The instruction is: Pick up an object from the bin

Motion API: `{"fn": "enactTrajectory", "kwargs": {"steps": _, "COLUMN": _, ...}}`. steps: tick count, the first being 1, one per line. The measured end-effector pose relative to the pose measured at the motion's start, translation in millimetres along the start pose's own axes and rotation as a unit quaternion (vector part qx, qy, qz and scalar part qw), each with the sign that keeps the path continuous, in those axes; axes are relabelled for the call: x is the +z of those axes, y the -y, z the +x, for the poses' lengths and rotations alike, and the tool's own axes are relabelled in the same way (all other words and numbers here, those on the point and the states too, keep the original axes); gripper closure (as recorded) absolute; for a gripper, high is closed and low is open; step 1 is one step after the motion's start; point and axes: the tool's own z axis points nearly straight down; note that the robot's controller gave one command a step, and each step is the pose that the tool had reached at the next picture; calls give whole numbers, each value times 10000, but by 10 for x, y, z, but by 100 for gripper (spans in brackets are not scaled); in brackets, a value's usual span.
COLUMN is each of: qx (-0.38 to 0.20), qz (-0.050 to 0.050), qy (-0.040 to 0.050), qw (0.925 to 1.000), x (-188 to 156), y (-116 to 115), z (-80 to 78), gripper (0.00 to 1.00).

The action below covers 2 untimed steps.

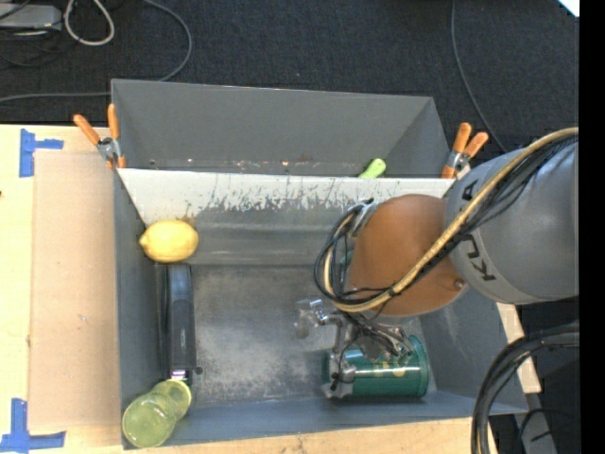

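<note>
My gripper (346,359) hangs under the orange wrist cover in the bin's near right part. It is right above the left end of a green can (392,375) that lies on its side close to the near wall. Part of the gripper's metal reaches down beside the can's left end. Gripper and cables hide part of the can's left end.
A yellow lemon (170,240) rests against the left wall. Below it a long black thing (178,320) lies along that wall, with a pale green round thing (151,417) in the near left corner. A lime-green stick (371,168) pokes up at the back wall.
</note>
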Motion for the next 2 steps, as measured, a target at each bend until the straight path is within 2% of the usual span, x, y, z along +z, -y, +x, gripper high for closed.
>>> {"fn": "enactTrajectory", "kwargs": {"steps": 1, "qx": 1048, "qz": 5, "qy": 9, "qw": 9945, "x": -221, "y": 605, "z": 284, "gripper": 0}}
{"fn": "enactTrajectory", "kwargs": {"steps": 2, "qx": -610, "qz": -27, "qy": -66, "qw": 9981, "x": 65, "y": 735, "z": 350, "gripper": 0}}
